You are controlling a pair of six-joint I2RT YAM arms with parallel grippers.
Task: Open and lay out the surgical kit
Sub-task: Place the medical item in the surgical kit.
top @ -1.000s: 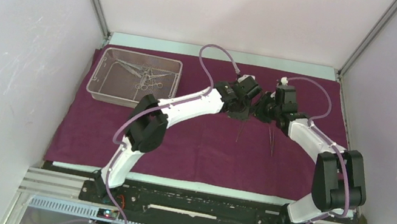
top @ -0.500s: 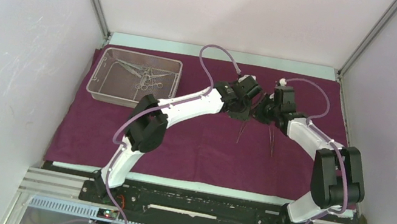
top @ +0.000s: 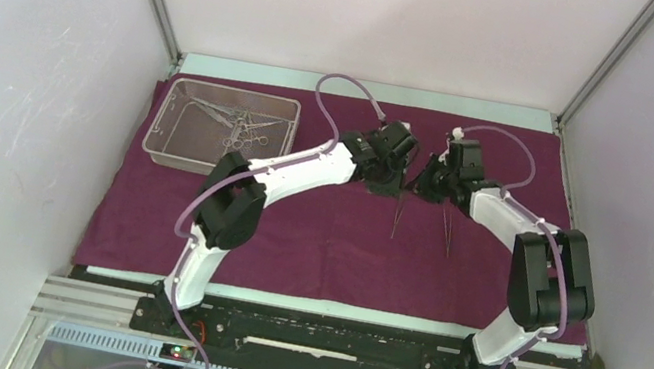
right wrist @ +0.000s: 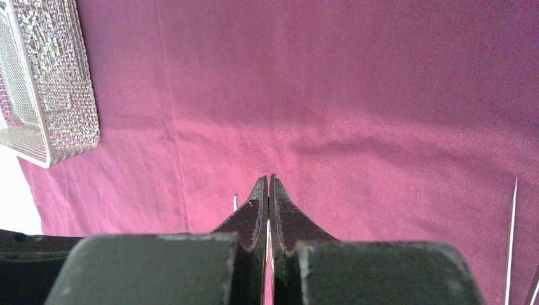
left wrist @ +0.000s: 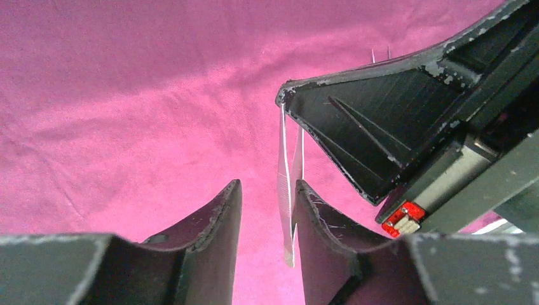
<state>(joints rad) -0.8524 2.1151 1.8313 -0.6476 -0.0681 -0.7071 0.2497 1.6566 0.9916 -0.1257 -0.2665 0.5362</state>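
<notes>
Left wrist view: the tweezers (left wrist: 289, 190) hang at frame centre, long axis top to bottom, pinched at the upper end by the closed right gripper (right wrist: 267, 181) and just beside one finger of the left gripper (left wrist: 268, 185), whose jaws stand narrowly apart. Placement on the cloth wrap (left wrist: 127, 127) below therefore probably falls to the right arm.

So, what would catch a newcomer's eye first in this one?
Both grippers meet over the middle of the maroon cloth: the right gripper is shut on thin steel tweezers that reach into the gap of the open left gripper. A wire-mesh tray of instruments sits at the cloth's far left corner.
</notes>
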